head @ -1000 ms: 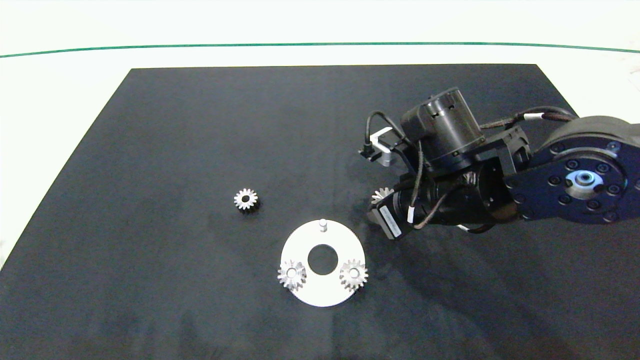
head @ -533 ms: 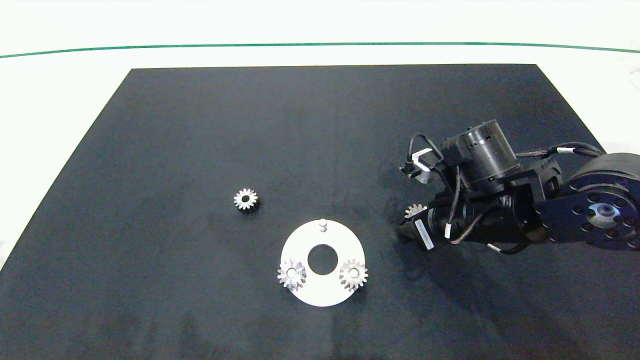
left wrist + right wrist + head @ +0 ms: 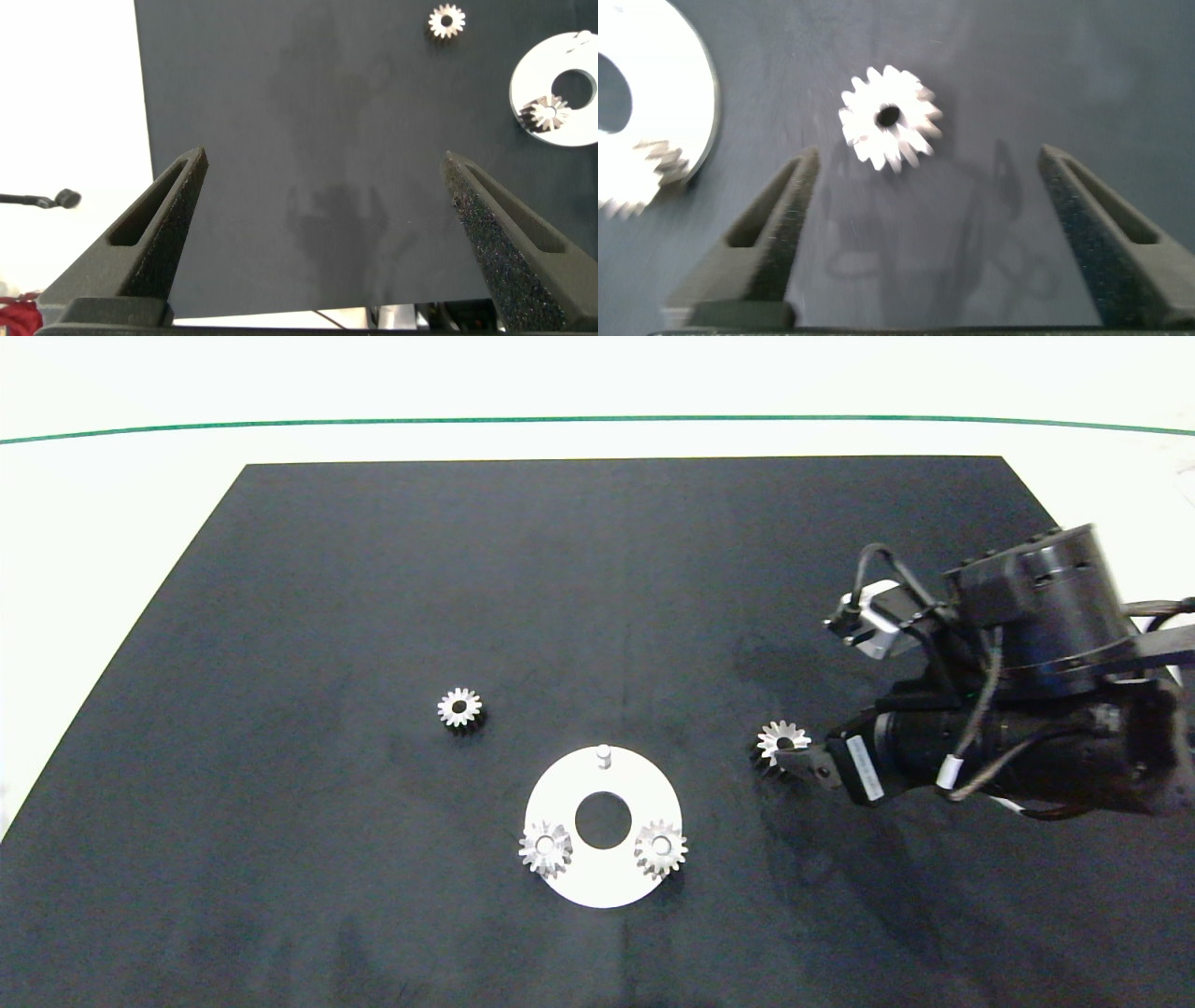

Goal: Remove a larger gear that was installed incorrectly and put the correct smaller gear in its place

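Head view: right gripper (image 3: 794, 761), fingers spread and holding nothing, beside the larger gear (image 3: 782, 741) right of the white disc; its white label is unreadable.

Light is bright and even from above. The white table (image 3: 597, 383) is overexposed, and the black mat (image 3: 373, 569) shows soft shadows. The right wrist view is motion-blurred; the larger gear (image 3: 889, 117) looks smeared.

larger gear (image 3: 782, 741) now released on the mat (image 3: 373, 569); right gripper (image 3: 924, 233) opened, drawn back rightward
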Tool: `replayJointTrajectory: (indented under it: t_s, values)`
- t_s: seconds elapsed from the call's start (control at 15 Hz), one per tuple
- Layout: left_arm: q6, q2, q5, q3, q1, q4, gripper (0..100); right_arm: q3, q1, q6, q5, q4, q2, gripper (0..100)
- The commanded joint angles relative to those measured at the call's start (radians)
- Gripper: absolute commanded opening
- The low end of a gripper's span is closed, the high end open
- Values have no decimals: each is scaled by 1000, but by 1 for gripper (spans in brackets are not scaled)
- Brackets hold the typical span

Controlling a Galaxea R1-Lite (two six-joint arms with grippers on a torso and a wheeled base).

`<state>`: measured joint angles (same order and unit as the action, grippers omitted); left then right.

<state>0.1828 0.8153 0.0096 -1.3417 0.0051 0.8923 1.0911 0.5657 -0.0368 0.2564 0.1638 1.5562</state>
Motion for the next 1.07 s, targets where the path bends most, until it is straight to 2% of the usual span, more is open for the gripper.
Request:
replayJointTrajectory:
  t_s: [0.07, 0.13, 0.2, 0.27, 0.33, 0.4, 0.47, 0.53, 0.6, 0.67, 0.93, 1.07]
  values:
    - [-31, 94, -10, 3, -10, -21, 100, -195, 5, -48, 3, 3, -400, 100]
    - [-89, 130, -10, 4, -54, -26, 100, -214, 2, -46, 3, 3, -466, 100]
    - [-132, 165, -10, 4, -149, -32, 100, -212, 0, -54, 0, 3, -495, 100]
    - [-169, 228, -2, -5, -355, -93, 100, -184, -1, -58, 0, 5, -522, 100]
    - [-169, 263, 4, -8, -462, -151, 100, -184, 0, -68, 3, 6, -544, 100]
    - [-160, 329, 44, -27, -544, -185, 100, -191, -1, -97, 3, 8, -556, 100]
    - [-149, 420, 105, -76, -613, -185, 100, -197, -3, -117, 4, 6, -565, 100]
    - [-160, 515, 110, -122, -626, -185, 100, -198, -7, -120, 4, 5, -581, 100]
    - [-189, 597, 109, -155, -628, -187, 100, -200, -7, -132, 4, 8, -616, 100]
    - [-204, 650, 109, -182, -629, -188, 100, -201, -7, -156, 3, 8, -640, 100]
    - [-203, 791, 109, -272, -659, -184, 100, -200, -7, -176, 1, 10, -666, 100]
    - [-198, 838, 113, -324, -651, -181, 100, -212, -7, -176, 1, 8, -660, 100]
